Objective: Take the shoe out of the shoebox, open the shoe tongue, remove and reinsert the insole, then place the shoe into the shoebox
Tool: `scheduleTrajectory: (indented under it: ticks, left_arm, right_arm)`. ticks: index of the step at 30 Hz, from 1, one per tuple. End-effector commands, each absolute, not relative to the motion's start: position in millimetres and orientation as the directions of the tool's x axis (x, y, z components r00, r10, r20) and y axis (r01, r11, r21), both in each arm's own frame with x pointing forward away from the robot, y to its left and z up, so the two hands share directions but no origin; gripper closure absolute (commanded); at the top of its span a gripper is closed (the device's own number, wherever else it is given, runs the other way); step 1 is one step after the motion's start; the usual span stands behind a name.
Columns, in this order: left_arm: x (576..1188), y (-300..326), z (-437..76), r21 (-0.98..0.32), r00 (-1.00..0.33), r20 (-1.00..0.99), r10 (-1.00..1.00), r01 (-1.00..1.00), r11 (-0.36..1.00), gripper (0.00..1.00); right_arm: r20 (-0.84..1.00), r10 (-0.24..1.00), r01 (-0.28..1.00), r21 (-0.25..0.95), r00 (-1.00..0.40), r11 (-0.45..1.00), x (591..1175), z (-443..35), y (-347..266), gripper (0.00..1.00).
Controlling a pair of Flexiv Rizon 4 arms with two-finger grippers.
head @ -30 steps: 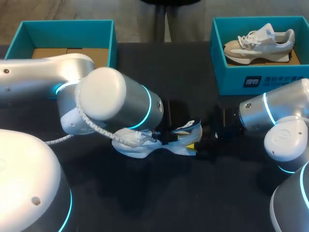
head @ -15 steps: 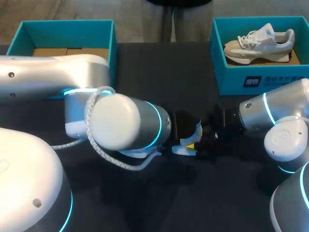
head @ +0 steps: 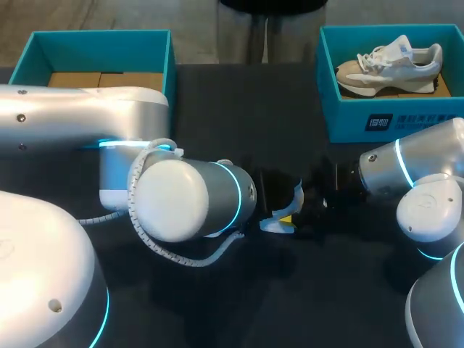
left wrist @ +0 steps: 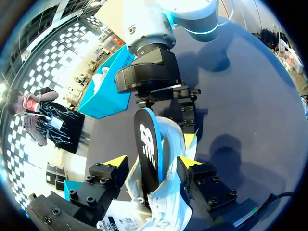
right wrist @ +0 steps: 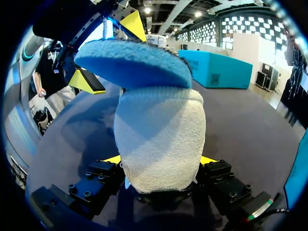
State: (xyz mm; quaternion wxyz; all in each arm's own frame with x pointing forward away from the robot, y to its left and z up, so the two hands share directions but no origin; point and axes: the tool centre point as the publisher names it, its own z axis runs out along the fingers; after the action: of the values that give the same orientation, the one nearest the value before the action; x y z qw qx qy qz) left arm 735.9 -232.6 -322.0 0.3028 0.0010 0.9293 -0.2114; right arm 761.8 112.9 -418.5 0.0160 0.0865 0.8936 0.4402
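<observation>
Centrally, over the dark table, a white sneaker is held between the two grippers, largely hidden in the head view behind the left arm, which comes in from 9 o'clock. Only a white sliver of the shoe and one yellow fingertip show there, just beside the right arm, which enters from 3 o'clock.

The left gripper has its fingers wide apart, one against each side of the sneaker, which fills the gap. An insole, dark with a blue edge, stands up out of the shoe's opening between those fingers.

The right gripper is clamped on the sneaker's other end, both fingers pressed against the outer sides of the fleecy white heel. The blue underside of the insole juts out above it, toward the left gripper's yellow tips.

The left shoebox, teal, lies at 10 o'clock and shows only brown cardboard inside. The right shoebox, at 2 o'clock, holds a second sneaker lying on its side.
</observation>
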Motion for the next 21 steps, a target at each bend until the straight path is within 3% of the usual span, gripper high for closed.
scheduleTrajectory:
  ticks: [1,21]
  left_arm:
    - [742.1,-235.8,-331.4,-0.397,-0.816,-0.563,-0.129,0.13,0.909,0.36]
    - [751.9,-243.7,-335.0,-0.419,-0.784,-0.599,-0.164,0.133,0.898,0.45]
  right_arm:
    - [0.047,0.169,0.141,0.788,-0.984,0.599,763.2,-421.1,111.4,1.0]
    - [0.047,0.169,0.141,0.788,-0.984,0.599,763.2,-421.1,111.4,1.0]
